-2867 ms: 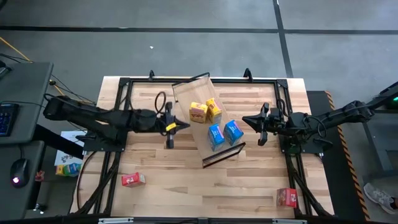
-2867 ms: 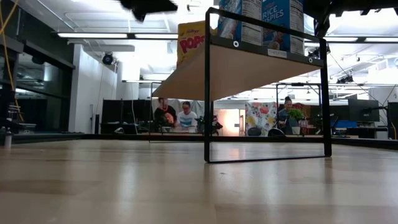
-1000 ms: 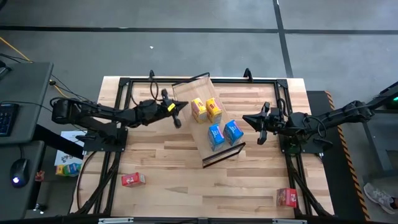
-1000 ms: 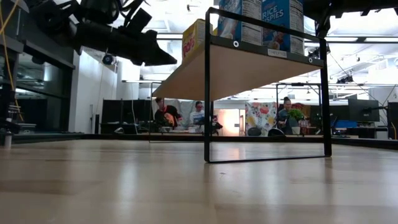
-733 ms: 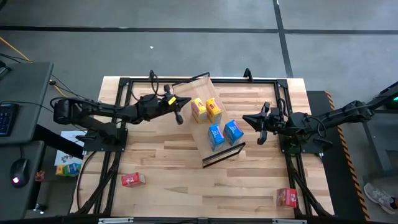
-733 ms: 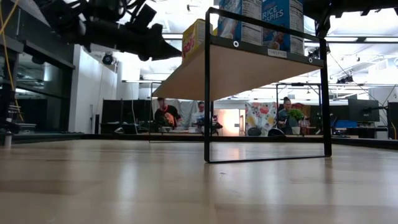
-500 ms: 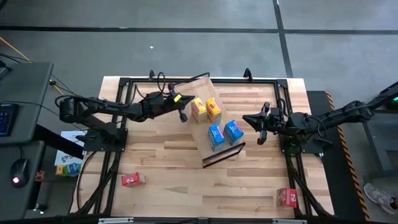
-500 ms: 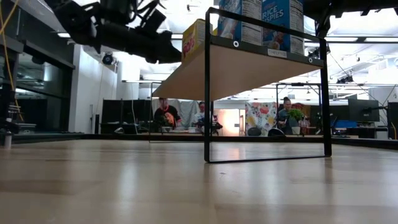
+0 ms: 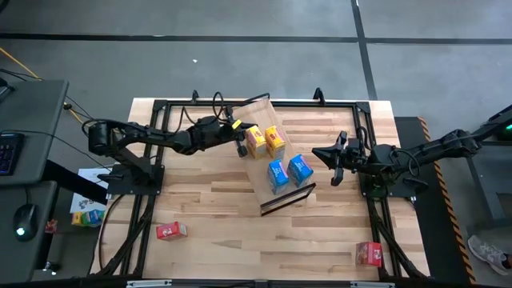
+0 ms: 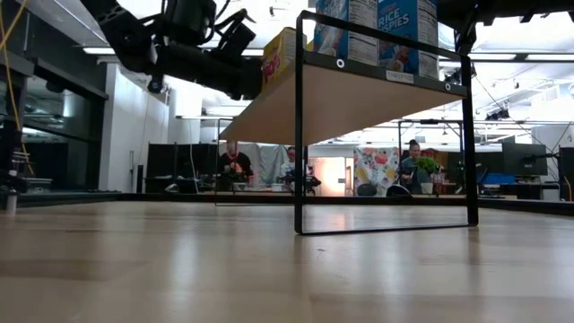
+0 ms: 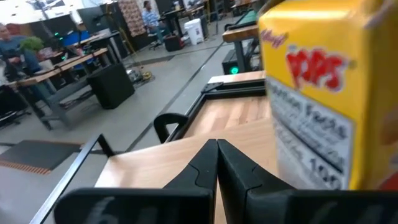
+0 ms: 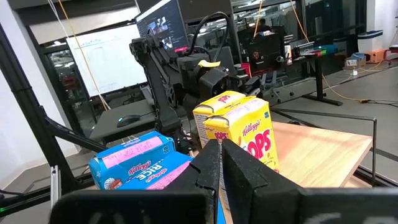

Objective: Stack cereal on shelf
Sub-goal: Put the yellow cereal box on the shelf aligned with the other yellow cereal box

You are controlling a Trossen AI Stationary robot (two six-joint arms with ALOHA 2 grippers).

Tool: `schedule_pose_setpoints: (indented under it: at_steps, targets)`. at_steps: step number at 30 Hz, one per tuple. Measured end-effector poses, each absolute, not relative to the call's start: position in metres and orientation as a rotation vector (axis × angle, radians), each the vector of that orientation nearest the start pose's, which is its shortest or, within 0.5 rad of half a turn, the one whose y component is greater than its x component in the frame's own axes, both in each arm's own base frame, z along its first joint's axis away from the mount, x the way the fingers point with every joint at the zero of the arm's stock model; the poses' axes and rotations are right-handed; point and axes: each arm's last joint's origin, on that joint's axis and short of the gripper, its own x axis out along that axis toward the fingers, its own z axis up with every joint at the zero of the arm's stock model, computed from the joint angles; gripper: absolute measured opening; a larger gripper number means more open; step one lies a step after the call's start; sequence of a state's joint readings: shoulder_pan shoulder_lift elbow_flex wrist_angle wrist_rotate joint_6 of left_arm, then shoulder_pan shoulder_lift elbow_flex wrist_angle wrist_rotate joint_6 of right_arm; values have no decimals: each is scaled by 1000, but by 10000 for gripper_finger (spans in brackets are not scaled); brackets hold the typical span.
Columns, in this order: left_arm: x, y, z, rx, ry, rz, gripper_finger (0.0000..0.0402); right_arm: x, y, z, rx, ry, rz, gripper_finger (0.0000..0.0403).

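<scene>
Your left gripper (image 9: pixel 241 145) stood pinched shut and empty beside the yellow cereal boxes (image 9: pixel 265 141).
Right gripper (image 9: pixel 336 162), likewise closed on nothing, waited at the shelf's (image 9: pixel 244 117) three o'clock.

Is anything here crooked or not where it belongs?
Yes. The shelf sits at a slant across the table, not square with its edges. Two red cereal boxes lie apart near the table's front corners, not on the shelf.

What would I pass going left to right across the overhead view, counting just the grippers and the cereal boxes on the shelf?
Left gripper → two yellow boxes → two blue boxes → right gripper.
</scene>
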State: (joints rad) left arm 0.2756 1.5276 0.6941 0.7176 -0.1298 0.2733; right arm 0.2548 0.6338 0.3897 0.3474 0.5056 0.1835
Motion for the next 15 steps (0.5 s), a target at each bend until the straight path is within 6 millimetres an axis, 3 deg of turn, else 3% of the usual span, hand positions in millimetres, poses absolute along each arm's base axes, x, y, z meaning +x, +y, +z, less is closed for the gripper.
schedule_pose_setpoints:
  at_steps: [15]
  targets:
    - [302,86,221,238,97,317,0,151,25,268,221,-119,-242,11]
